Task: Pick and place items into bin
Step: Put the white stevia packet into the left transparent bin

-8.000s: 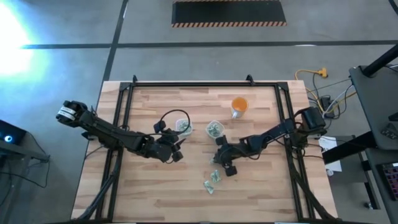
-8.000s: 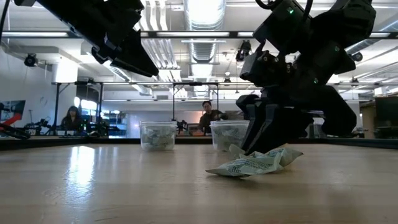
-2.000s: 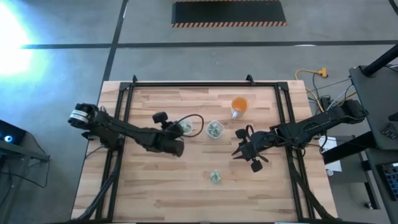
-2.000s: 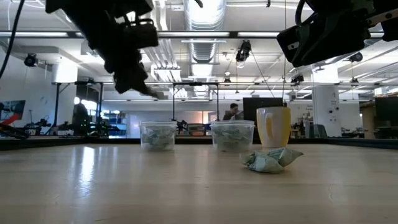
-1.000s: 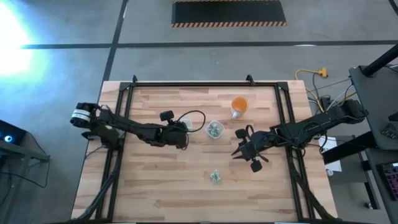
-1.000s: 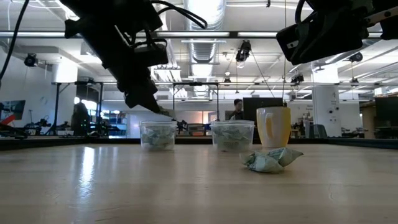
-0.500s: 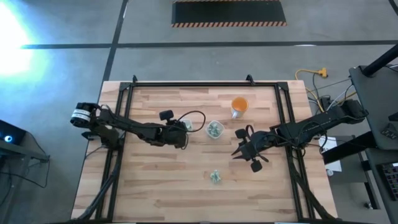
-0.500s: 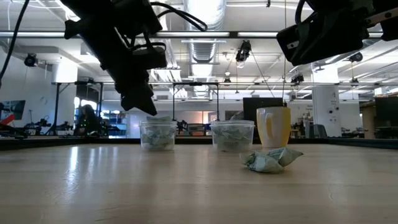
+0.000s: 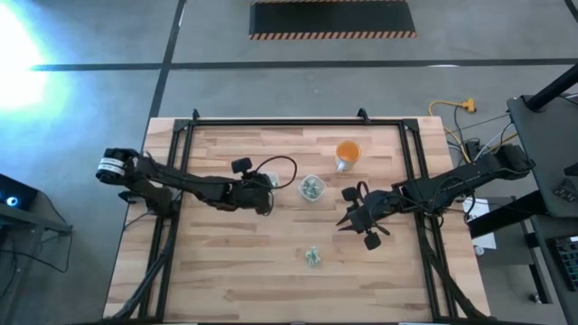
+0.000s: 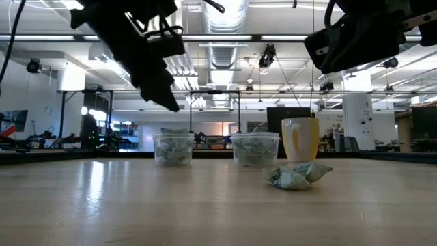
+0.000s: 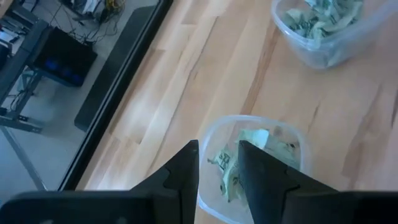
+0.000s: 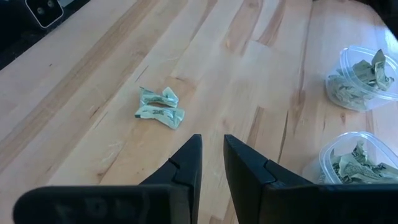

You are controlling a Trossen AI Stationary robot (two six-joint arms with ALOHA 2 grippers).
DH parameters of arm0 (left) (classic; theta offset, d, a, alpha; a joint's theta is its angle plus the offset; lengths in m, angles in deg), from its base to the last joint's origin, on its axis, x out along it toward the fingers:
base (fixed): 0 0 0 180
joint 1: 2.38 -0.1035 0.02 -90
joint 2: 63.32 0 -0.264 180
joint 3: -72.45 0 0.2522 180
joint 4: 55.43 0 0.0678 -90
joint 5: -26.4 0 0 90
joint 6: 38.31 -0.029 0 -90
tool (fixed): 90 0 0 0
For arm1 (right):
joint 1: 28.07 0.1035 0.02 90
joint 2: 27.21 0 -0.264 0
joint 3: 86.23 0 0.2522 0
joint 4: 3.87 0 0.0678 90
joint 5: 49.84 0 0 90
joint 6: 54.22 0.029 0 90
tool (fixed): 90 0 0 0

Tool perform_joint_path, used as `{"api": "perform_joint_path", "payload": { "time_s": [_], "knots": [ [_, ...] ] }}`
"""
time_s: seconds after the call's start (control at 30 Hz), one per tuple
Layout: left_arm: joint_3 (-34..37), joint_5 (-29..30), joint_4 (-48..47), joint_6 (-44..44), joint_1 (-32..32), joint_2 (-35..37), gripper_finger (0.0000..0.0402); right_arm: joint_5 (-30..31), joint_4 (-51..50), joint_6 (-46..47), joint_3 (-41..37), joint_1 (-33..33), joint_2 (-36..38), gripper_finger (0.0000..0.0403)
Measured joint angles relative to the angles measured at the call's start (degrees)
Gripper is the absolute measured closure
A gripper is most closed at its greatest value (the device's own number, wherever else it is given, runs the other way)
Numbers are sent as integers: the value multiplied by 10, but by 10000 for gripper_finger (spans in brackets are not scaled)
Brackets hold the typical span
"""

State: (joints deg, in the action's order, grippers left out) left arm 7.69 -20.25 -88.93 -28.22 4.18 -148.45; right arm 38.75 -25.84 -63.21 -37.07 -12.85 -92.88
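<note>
Two clear plastic cups (image 9: 312,188) (image 11: 267,155) stand mid-table, each with pale green-and-white pieces inside. My left gripper (image 11: 217,168) hangs open just above the left cup (image 10: 173,148), and nothing shows between its fingers. One crumpled piece (image 9: 312,258) (image 12: 160,107) lies on the wood nearer the front edge. My right gripper (image 12: 212,162) hovers right of the cups and above the table. Its fingers are a little apart with nothing between them, and the piece lies ahead of them.
An orange cup (image 9: 347,154) (image 10: 300,140) stands behind the right clear cup (image 12: 364,78). A black frame rail (image 9: 271,124) runs along the table's far and side edges. Bare wood lies around the loose piece.
My left gripper has risen a little from the left cup's rim, as the low view shows. The right arm has risen, and the cups and the loose piece have kept still.
</note>
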Motion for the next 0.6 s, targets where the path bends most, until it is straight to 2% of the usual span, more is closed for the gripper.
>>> {"api": "perform_joint_path", "payload": {
  "time_s": [0.23, 0.6],
  "knots": [
    [10, -5, 21, -4, -15, -30, 306, 0, 5, 0, -4, 0, 0, 346],
    [6, -78, 28, -17, -19, -75, 306, 0, 12, 0, -4, 0, 0, 346]
  ]
}}
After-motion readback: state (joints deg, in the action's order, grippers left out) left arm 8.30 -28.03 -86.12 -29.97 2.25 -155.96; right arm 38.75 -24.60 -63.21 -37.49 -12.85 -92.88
